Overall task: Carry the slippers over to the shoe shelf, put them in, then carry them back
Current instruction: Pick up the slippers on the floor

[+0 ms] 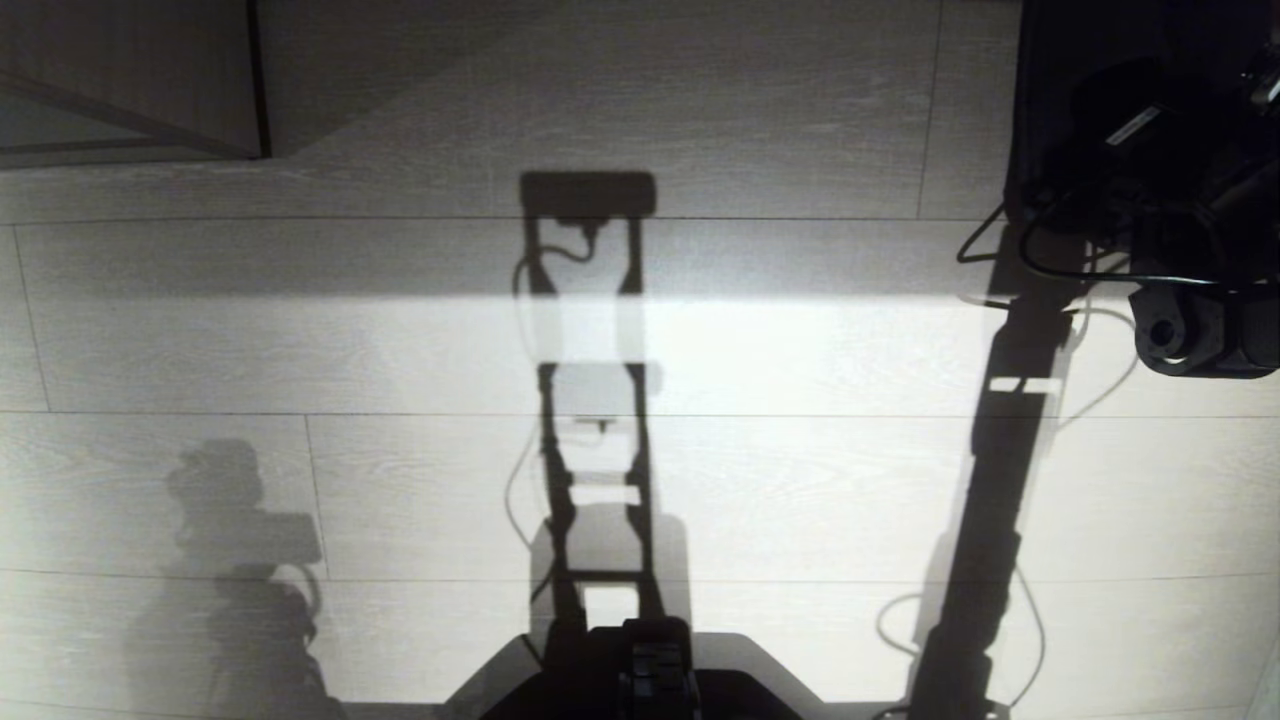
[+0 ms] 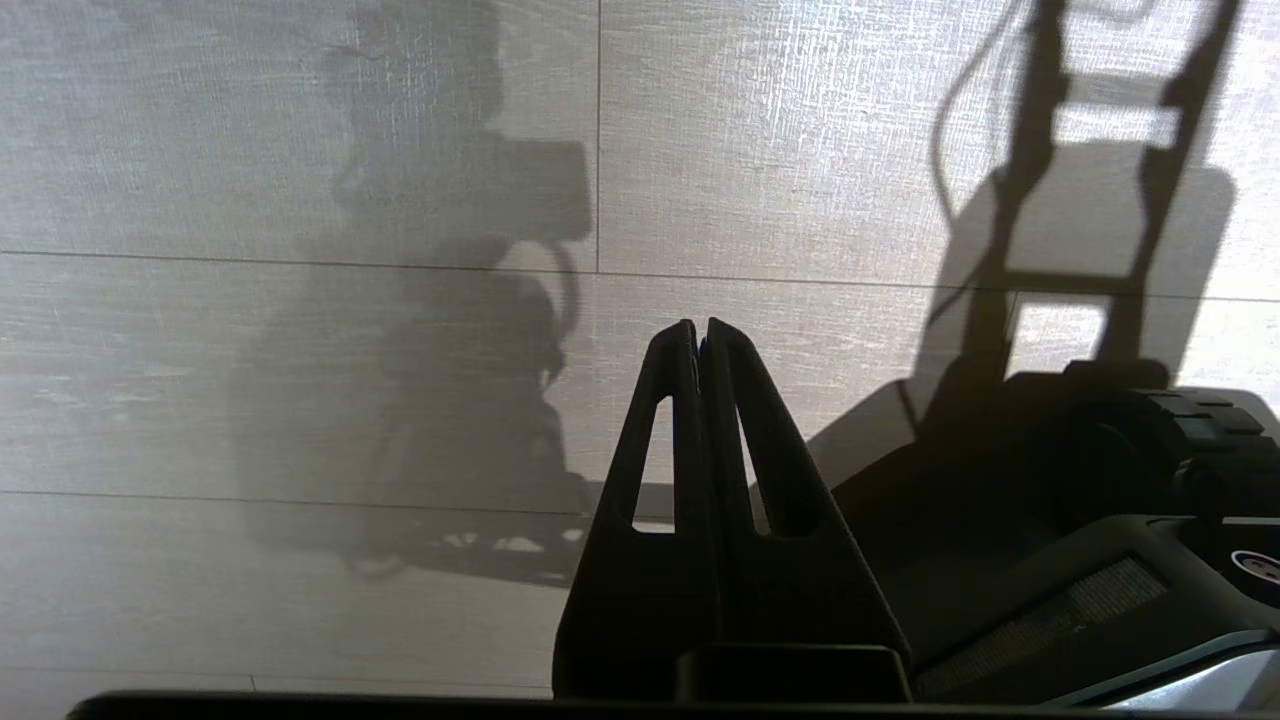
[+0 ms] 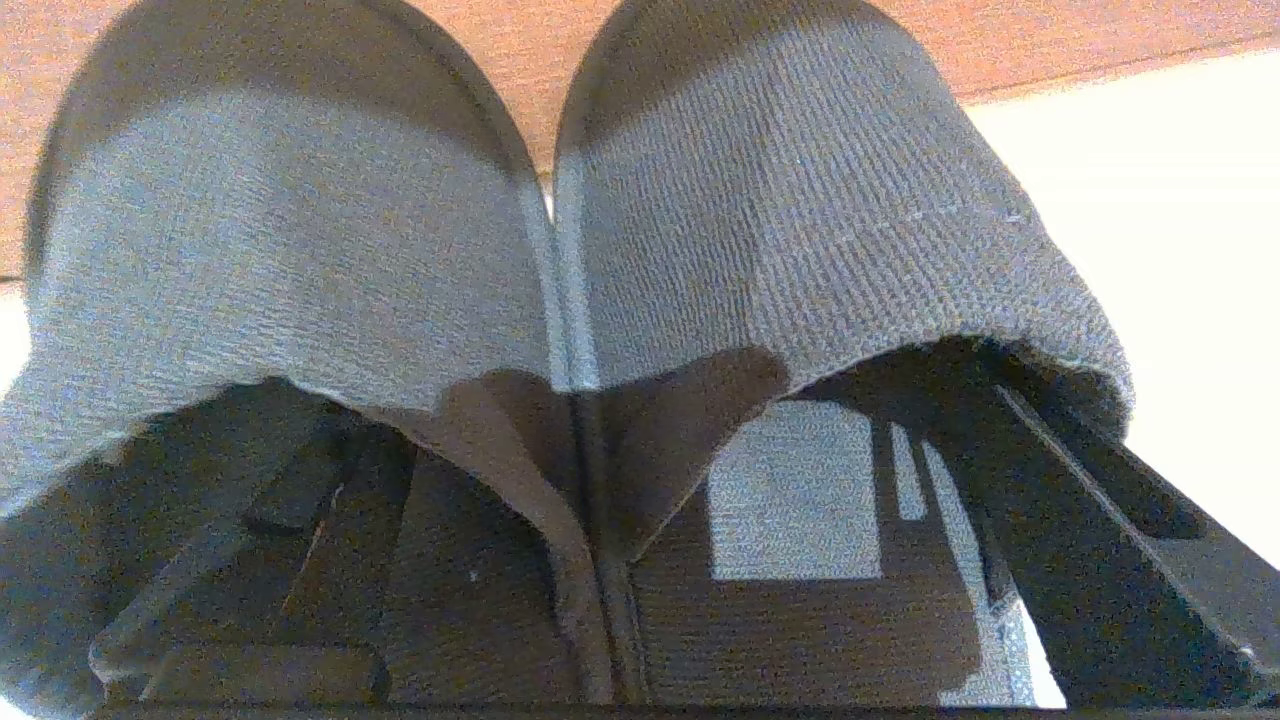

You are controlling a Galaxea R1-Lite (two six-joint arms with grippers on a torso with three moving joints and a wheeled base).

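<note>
Stretching across most of the head view, the pale plank floor (image 1: 780,480) carries the robot's long shadows, and the robot's dark base (image 1: 640,670) juts in at the near edge. A wooden furniture corner (image 1: 130,80) sits at the far left of that view, well apart from both arms. The right arm (image 1: 1170,200) shows only as a dark mass of links and cables at the upper right edge, its fingers out of that frame.

In the right wrist view, the slippers (image 3: 560,250) fill the picture, lying side by side with inner edges touching, toes pointing away from the right gripper (image 3: 640,560). Its fingers (image 3: 1100,500) are spread wide, one reaching into each slipper's opening, so the two inner walls stand between them; whether the fingers press on the fabric cannot be told. Beyond the toes lies a reddish-brown surface (image 3: 1000,40), and a bright patch of floor lies off to one side.

The left gripper (image 2: 700,335) hangs parked above bare floor, its fingertips pressed together on nothing, with the robot's base just beside it.
</note>
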